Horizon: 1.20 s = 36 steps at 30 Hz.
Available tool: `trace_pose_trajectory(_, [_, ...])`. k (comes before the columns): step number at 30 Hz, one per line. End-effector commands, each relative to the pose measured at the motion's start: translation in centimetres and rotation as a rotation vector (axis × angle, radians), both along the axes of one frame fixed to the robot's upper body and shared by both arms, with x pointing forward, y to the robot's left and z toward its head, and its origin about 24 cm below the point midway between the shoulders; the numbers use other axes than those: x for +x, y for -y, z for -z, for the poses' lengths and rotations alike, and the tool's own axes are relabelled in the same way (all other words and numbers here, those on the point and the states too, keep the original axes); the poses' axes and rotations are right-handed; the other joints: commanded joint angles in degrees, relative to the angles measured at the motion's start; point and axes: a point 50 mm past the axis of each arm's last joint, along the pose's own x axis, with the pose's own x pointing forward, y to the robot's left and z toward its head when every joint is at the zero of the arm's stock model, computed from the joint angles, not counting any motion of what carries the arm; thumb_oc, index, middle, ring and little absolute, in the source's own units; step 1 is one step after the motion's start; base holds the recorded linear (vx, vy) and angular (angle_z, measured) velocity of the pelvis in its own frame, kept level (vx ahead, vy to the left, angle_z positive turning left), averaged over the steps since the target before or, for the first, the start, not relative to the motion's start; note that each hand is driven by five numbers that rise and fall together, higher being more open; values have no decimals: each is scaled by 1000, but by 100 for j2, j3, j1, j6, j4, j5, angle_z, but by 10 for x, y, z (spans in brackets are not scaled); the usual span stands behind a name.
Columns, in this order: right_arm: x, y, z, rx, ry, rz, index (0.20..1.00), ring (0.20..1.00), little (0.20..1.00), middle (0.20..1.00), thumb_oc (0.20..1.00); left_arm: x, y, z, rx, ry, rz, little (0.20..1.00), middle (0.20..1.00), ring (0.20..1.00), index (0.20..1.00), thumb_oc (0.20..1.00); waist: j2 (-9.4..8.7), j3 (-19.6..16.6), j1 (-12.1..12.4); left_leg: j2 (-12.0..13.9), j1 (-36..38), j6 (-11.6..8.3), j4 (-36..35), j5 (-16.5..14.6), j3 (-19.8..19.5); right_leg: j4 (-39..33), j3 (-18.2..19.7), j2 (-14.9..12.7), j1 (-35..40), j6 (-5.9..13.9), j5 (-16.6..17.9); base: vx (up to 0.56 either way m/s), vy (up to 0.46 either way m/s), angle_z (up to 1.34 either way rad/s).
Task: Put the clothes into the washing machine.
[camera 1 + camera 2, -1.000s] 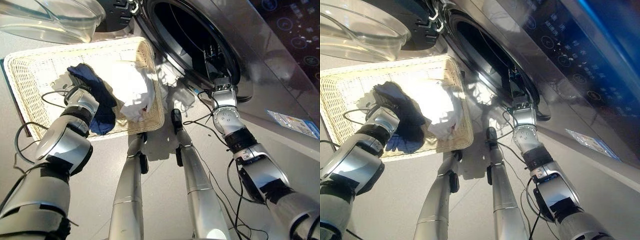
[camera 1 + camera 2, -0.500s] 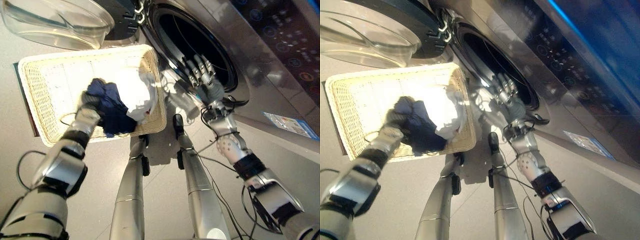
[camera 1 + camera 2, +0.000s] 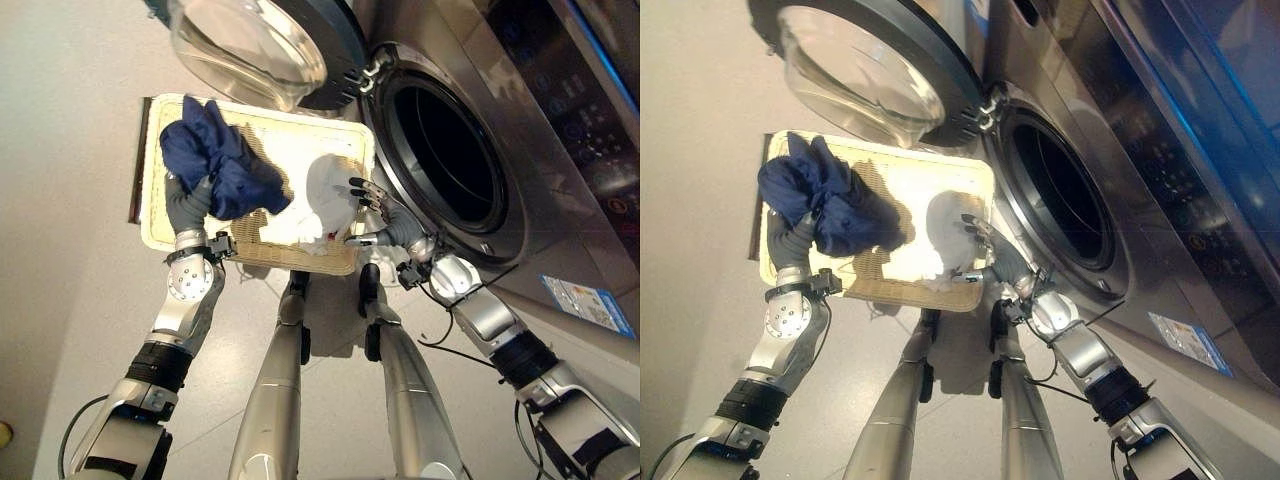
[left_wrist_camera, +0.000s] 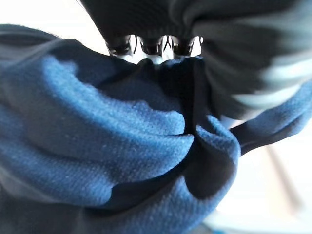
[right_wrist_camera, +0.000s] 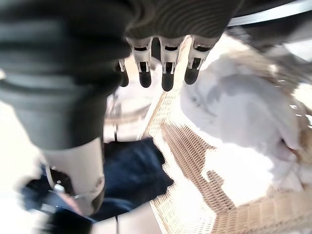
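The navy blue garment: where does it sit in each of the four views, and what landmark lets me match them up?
Left eye view: navy blue garment bunched in the left hand, over the wicker basket's left half.
Right eye view: same bundle, upper left, over the basket.
Left wrist view: its folds sit right against the hand.
Right wrist view: dark patch beside the basket weave.
Shared landmark: the wicker basket with the white garment.

Right hand (image 5: 161,63) with straight fingers over wicker basket (image 5: 195,161), white cloth (image 5: 243,117) inside, navy garment (image 5: 131,170) beyond
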Motion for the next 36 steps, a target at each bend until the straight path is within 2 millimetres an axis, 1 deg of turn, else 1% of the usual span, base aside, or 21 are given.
trace_pose_trajectory(1, [-12, -8, -12, -80, 92, -57, 1000, 1000, 1000, 1000, 1000, -9, 30, -25, 125, 134, 257, 200, 200, 200, 200, 200, 377, 3, -114, -460, 302, 370, -120, -69, 76, -371, -267, 249, 487, 187, 136, -28, 5, 12])
trace_pose_trajectory(4, [-10, -8, -16, -140, 113, -63, 1000, 1000, 1000, 1000, 1000, -12, 49, -29, 229, 112, 437, 200, 200, 200, 200, 200, 421, 3, -95, -482, 425, 403, -153, -72, 82, -361, -301, 240, 593, 188, 121, -27, 8, 10])
trace_pose_trajectory(7, [-9, -9, -17, -154, 100, -84, 1000, 1000, 1000, 1000, 1000, -15, 62, -27, 282, 80, 582, 200, 200, 200, 200, 200, 453, 3, -96, -499, 493, 420, -157, -80, 74, -365, -308, 228, 644, 203, 136, -18, 3, 1])
trace_pose_trajectory(8, [-10, -11, -18, -161, 107, -95, 1000, 1000, 1000, 1000, 1000, -16, 70, -26, 302, 49, 673, 200, 200, 200, 200, 200, 468, 3, -103, -513, 528, 436, -164, -88, 71, -377, -301, 228, 663, 211, 153, 0, 0, 0])
trace_pose_trajectory(9, [-10, -11, -18, -162, 108, -99, 1000, 1000, 1000, 1000, 1000, -17, 73, -25, 304, 41, 702, 200, 200, 200, 200, 200, 473, 3, -107, -514, 541, 440, -169, -89, 73, -382, -299, 227, 669, 213, 162, -35, -3, 2])
trace_pose_trajectory(10, [-10, -12, -21, -154, 118, -114, 1000, 1000, 1000, 1000, 1000, -19, 82, -23, 317, 26, 784, 200, 200, 200, 200, 200, 491, 3, -128, -516, 580, 452, -190, -89, 82, -399, -284, 223, 691, 227, 188, -35, -6, 5])
trace_pose_trajectory(13, [-11, -16, -26, -93, 121, -136, 1000, 1000, 1000, 1000, 1000, -19, 96, -14, 333, -54, 890, 200, 200, 200, 200, 200, 515, 3, -185, -487, 626, 467, -217, -97, 170, -399, -270, 214, 703, 255, 217, -28, -27, 7])
trace_pose_trajectory(15, [-11, -16, -27, -41, 104, -147, 1000, 1000, 1000, 1000, 1000, -18, 102, -8, 350, -89, 922, 200, 200, 200, 200, 200, 527, 3, -210, -459, 635, 468, -279, -69, 221, -399, -272, 217, 695, 271, 233, -25, -44, 6])
trace_pose_trajectory(18, [-13, -17, -23, -17, 54, -182, 1000, 1000, 1000, 1000, 1000, -19, 105, -2, 337, -115, 959, 200, 200, 200, 200, 200, 551, 3, -241, -418, 661, 471, -439, -7, 276, -440, -266, 225, 686, 300, 264, -30, -29, 7])
trace_pose_trajectory(22, [-16, -22, -9, 65, -191, -349, 1000, 1000, 1000, 1000, 1000, -20, 108, 1, 341, -114, 964, 200, 200, 200, 200, 200, 563, 3, -251, -394, 675, 479, -599, 43, 293, -518, -258, 227, 667, 320, 301, -31, -41, 4])
trace_pose_trajectory(23, [-21, -27, 0, 108, -316, -435, 1000, 1000, 1000, 1000, 1000, -20, 107, 2, 352, -114, 958, 200, 200, 200, 200, 200, 554, 3, -252, -396, 680, 479, -615, 55, 282, -535, -254, 222, 668, 327, 319, -18, -48, 3])
trace_pose_trajectory(24, [-23, -29, 3, 125, -361, -471, 1000, 1000, 1000, 1000, 1000, -20, 108, 2, 355, -116, 961, 200, 200, 200, 200, 200, 551, 3, -253, -398, 684, 478, -619, 58, 279, -542, -252, 220, 671, 329, 325, -21, -65, 3])
trace_pose_trajectory(25, [-29, -35, 13, 189, -496, -560, 1000, 1000, 1000, 1000, 1000, -20, 109, 3, 365, -117, 964, 200, 200, 200, 200, 200, 544, 3, -249, -408, 687, 477, -632, 69, 271, -573, -261, 208, 682, 335, 341, -17, -56, 3])
trace_pose_trajectory(26, [-33, -38, 19, 233, -580, -616, 1000, 1000, 1000, 1000, 1000, -20, 109, 4, 381, -116, 965, 200, 200, 200, 200, 200, 540, 3, -245, -412, 695, 474, -643, 77, 269, -595, -268, 201, 696, 340, 353, -14, -45, 3])
trace_pose_trajectory(27, [-33, -38, 19, 233, -580, -616, 1000, 1000, 1000, 1000, 1000, -20, 109, 4, 381, -116, 965, 200, 200, 200, 200, 200, 540, 3, -245, -412, 695, 474, -643, 77, 269, -595, -268, 201, 696, 340, 353, -9, -51, 4])
trace_pose_trajectory(28, [-43, -47, 32, 348, -753, -734, 1000, 1000, 1000, 1000, 1000, -21, 111, 9, 406, -138, 984, 200, 200, 200, 200, 200, 528, 3, -221, -419, 739, 466, -681, 96, 250, -642, -299, 182, 745, 363, 381, -5, -42, 3])
trace_pose_trajectory(31, [-46, -50, 41, 397, -827, -771, 1000, 1000, 1000, 1000, 1000, -20, 112, 12, 418, -157, 982, 200, 200, 200, 200, 200, 515, 3, -208, -406, 754, 453, -701, 107, 271, -673, -340, 155, 768, 390, 408, -8, -27, 4])
trace_pose_trajectory(32, [-47, -51, 44, 415, -847, -779, 470, 470, 470, 470, 470, -19, 111, 13, 425, -162, 977, 200, 200, 200, 200, 200, 505, 3, -201, -402, 771, 449, -731, 122, 276, -703, -344, 159, 784, 391, 431, -23, -35, 1])
trace_pose_trajectory(33, [-51, -51, 46, 479, -902, -810, 200, 200, 200, 200, 200, -19, 111, 14, 422, -172, 971, 200, 200, 200, 200, 200, 495, 3, -199, -400, 764, 442, -749, 139, 271, -737, -347, 157, 787, 389, 452, -24, -37, -1])
trace_pose_trajectory(35, [-51, -50, 49, 504, -922, -827, 200, 200, 200, 200, 200, -18, 109, 16, 419, -175, 955, 200, 200, 200, 200, 200, 486, 3, -199, -397, 760, 438, -756, 143, 271, -762, -351, 155, 793, 394, 465, -19, -34, -4])
trace_pose_trajectory(36, [-52, -49, 51, 553, -945, -855, 200, 200, 200, 200, 200, -16, 104, 18, 390, -184, 909, 200, 200, 200, 200, 200, 480, 3, -196, -389, 756, 431, -779, 162, 265, -804, -352, 158, 811, 390, 480, -18, -42, -4])
